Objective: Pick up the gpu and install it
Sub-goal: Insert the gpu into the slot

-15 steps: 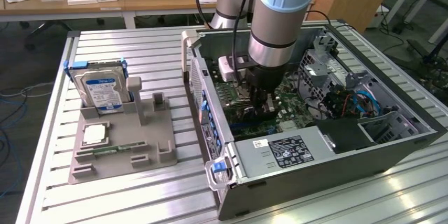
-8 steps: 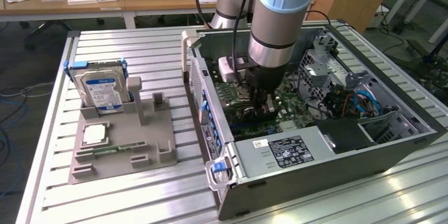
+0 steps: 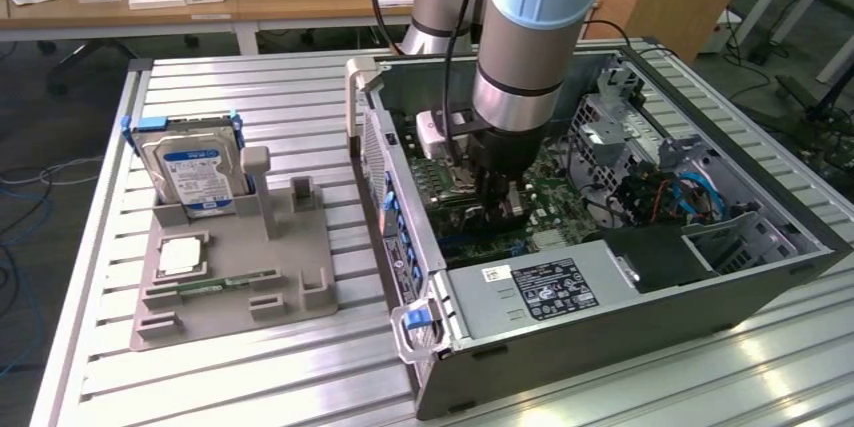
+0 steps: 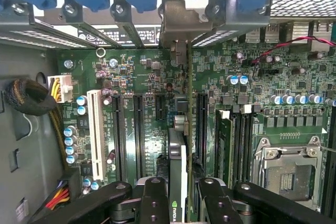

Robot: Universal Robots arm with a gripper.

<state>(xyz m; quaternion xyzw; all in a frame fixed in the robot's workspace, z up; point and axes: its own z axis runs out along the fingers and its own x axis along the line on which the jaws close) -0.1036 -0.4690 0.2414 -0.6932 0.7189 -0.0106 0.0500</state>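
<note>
The gpu [image 4: 177, 153] is seen edge-on in the wrist view, a slim dark card standing upright over the motherboard [image 4: 142, 82], in line with the black expansion slots. Its grey metal bracket [image 4: 181, 22] reaches the case's rear wall. My gripper [image 4: 181, 195] is shut on the gpu, with a black finger [image 4: 153, 200] on each side of the card. In the exterior view my gripper [image 3: 489, 199] reaches down into the open computer case [image 3: 747, 247], above the motherboard's middle.
A grey holder tray [image 3: 240, 292] at the exterior view's left carries a hard drive [image 3: 198, 175], a processor chip [image 3: 180, 257] and a green memory stick [image 3: 220, 284]. Inside the case are the power supply [image 3: 561, 287], a white slot [image 4: 96, 129], the processor socket [image 4: 286, 174] and cable bundles [image 4: 29, 98].
</note>
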